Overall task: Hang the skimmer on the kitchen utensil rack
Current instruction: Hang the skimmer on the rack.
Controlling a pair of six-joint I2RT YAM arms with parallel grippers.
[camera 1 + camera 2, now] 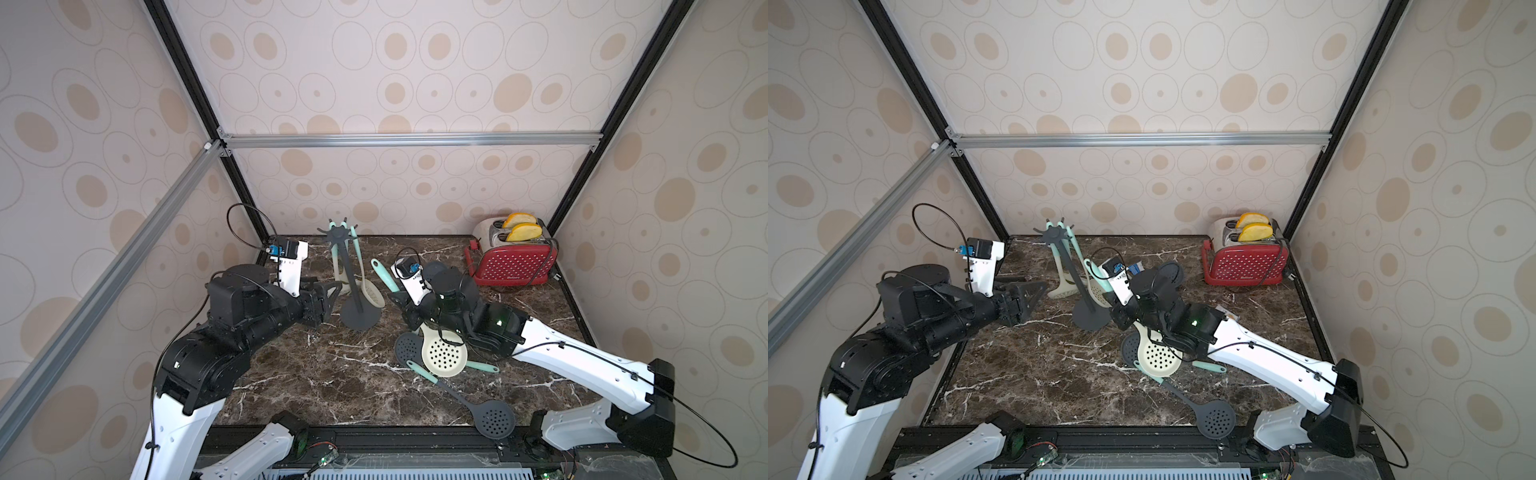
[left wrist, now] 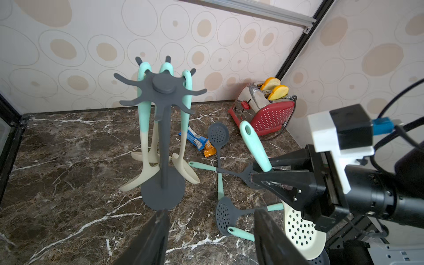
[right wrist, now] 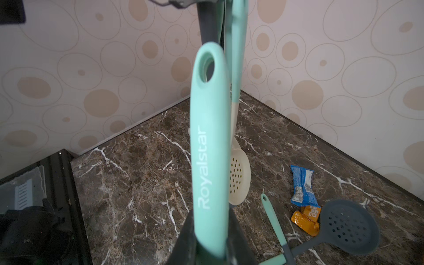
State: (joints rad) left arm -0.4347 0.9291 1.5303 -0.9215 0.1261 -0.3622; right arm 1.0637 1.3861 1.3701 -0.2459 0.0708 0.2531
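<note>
Right claw (image 3: 208, 243) grips the skimmer (image 3: 207, 142) by its mint handle, eyelet up. Kitchen utensil rack (image 2: 163, 137) just beyond; hooking not yet done. Left claw (image 2: 211, 220) open, empty.

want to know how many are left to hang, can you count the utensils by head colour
cream utensils hanging on the kitchen utensil rack: 3
cream skimmer in the right gripper: 1
dark grey skimmers lying on the table: 4
total: 8
</note>
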